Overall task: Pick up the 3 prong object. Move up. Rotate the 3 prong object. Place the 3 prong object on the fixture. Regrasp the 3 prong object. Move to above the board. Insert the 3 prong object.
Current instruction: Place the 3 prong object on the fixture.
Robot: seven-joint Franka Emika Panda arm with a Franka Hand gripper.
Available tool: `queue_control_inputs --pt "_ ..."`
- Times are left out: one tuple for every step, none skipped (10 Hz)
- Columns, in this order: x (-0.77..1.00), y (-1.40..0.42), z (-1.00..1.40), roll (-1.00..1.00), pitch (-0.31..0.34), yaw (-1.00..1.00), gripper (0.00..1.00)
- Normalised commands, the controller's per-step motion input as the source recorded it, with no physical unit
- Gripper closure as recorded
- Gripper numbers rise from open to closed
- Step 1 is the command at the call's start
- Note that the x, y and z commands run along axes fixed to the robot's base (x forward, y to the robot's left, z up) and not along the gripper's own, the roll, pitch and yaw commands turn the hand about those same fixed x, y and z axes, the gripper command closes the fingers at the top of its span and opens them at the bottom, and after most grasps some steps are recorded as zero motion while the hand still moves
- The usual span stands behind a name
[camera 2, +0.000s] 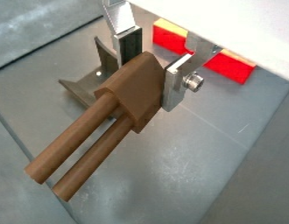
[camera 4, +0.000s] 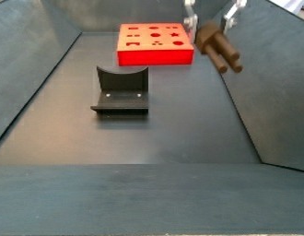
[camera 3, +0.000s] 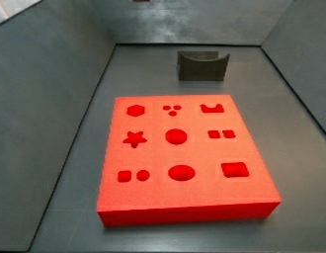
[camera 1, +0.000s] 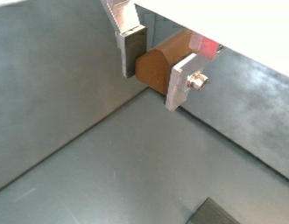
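Where the silver finger plates meet the brown piece: gripper [camera 2: 151, 66] clamped on the 3 prong object [camera 2: 100, 122], one plate against each flank of its blocky head. Held clear of the floor, nothing beneath in contact. Brown, matte; wedge-shaped head with long round prongs running out from it, two prongs plainly visible in a wrist view, a third not distinguishable. In a wrist view, gripper [camera 1: 153, 66] seen from the opposite face: only the brown head [camera 1: 162, 63] showing between the plates, prongs hidden behind it. Dark pad visible on the inner face of one finger [camera 1: 131, 48]; round screw head on the outer face of its partner.

In a side view, gripper [camera 4: 214, 20] high at the upper right, partly cut off by the frame edge, with the 3 prong object [camera 4: 221, 46] hanging slanted below it, prongs pointing down and toward the right wall, just beside the right edge of the board [camera 4: 155, 43].

Fixture [camera 4: 120, 90]: dark grey, notched upright on a flat base plate, standing on the floor nearer the camera than the board, well apart from the gripper. Also seen behind the gripper in a wrist view [camera 2: 95, 74], and beyond the board's far edge in a side view [camera 3: 203, 65].

Board [camera 3: 183, 158]: bright red slab flat on the grey floor; recesses include star, circles, hexagon, squares, three small dots. No piece seated in any cut-out. Gripper outside that side view.
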Motion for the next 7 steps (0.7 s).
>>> queue_control_inputs --pt "1.00 -0.30 -0.13 -0.51 -0.098 -0.05 1.00" --pt "1.00 -0.30 -0.13 -0.51 -0.095 -0.05 1.00" --pt "1.00 -0.23 -0.12 -0.44 -0.073 -0.05 1.00" --pt "1.00 -0.22 -0.12 -0.39 -0.060 -0.05 1.00" --pt "1.00 -0.20 -0.11 -0.26 -0.036 -0.03 1.00" --pt "1.00 -0.18 -0.10 -0.21 -0.025 -0.03 1.00" --pt "1.00 -0.15 -0.09 -0.15 -0.009 -0.02 1.00"
